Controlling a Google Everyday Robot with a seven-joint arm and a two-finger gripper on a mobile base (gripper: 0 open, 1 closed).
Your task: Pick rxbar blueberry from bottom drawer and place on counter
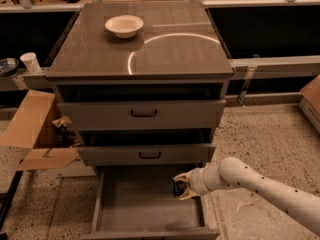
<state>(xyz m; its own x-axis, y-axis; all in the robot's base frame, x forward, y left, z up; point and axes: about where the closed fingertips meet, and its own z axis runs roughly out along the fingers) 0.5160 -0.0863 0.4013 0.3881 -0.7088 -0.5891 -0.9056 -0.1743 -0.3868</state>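
Observation:
The bottom drawer (130,204) is pulled open, showing its flat grey floor. My gripper (179,185) reaches in from the right and hovers over the drawer's right side, just under the middle drawer front. It is shut on the rxbar blueberry (176,186), a small dark bar held between the pale fingers, lifted off the floor. The counter (165,54) is the glossy grey-brown cabinet top above, with a curved arc of reflected light.
A white bowl (124,25) sits on the counter's back left. Two partly open drawer fronts with black handles (144,113) sit above the open drawer. An open cardboard box (31,129) lies at the left, a paper cup (31,62) behind it. Another box (311,101) is at right.

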